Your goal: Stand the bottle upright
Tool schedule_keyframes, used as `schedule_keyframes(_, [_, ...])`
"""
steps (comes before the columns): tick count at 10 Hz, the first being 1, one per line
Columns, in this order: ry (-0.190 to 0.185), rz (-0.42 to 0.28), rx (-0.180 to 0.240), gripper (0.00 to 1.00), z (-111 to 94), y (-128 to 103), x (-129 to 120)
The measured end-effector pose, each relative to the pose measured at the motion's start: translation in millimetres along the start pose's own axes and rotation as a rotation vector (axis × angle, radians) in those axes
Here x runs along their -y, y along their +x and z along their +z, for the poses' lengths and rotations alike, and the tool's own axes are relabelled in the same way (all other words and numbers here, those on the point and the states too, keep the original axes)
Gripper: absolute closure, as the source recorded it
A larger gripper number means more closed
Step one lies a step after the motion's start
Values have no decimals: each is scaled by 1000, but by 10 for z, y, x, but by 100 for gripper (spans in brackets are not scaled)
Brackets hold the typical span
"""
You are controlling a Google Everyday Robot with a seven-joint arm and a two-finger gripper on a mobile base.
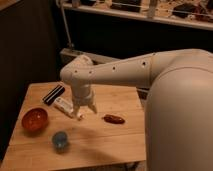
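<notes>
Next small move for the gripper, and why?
Probably lower the open gripper onto the bottle and close: the bottle lies on its side on the table, one end well below the gripper, not gripped.

Dim warm light from above; the table (100, 142) glows amber, beyond it nearly black; the gripper (86, 109), high over the table's middle, shows pale and lit; everything is soft, blurred, grainy.
</notes>
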Motion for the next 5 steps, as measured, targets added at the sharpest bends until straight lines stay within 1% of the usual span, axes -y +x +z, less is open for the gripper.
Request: schedule_keyframes(5, [0,0,-2,35,12,3,-2])
